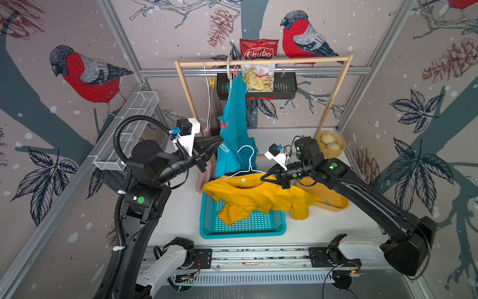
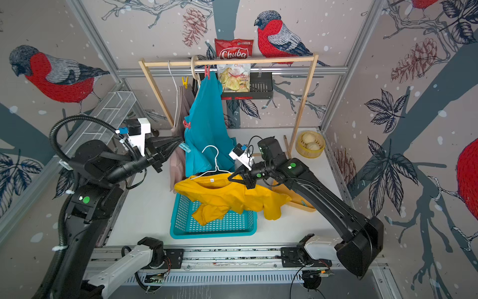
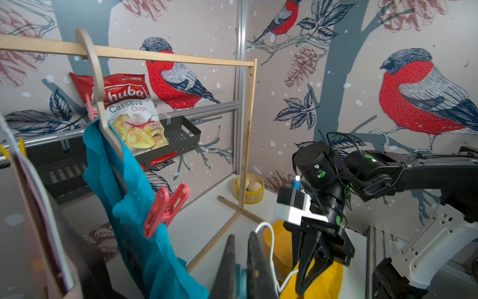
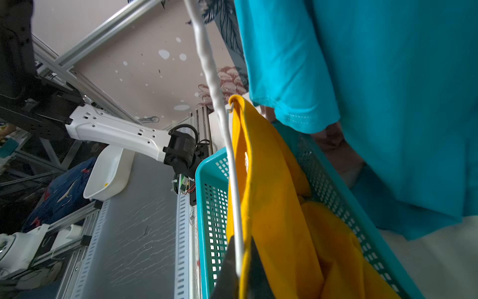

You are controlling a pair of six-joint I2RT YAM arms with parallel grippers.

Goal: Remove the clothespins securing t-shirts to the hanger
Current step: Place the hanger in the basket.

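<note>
On the table (image 1: 176, 214), a teal basket (image 1: 240, 235) with the yellow t-shirt (image 1: 258, 196) draped over its far rim, collar on a white wire hanger (image 4: 215, 88). Right jaws pressed together on that wire. Further back, left jaws closed, pinching a light blue clothespin (image 1: 224, 149) at the edge of the hanging teal t-shirt (image 1: 234, 121); clipped to cloth or free, unclear. Higher, a red clothespin (image 1: 224, 124) on the shirt's edge, a second red clothespin (image 1: 236, 72) by the wooden hanger (image 3: 95, 75). Beside, a pale pink t-shirt (image 2: 177, 160) and a yellow clothespin (image 1: 212, 82) under the wooden rail (image 3: 51, 48).

Red chip bag (image 3: 129, 114) in the black basket (image 3: 190, 134): "Chuba", "Cassava Chips"; smaller print unreadable.
</note>
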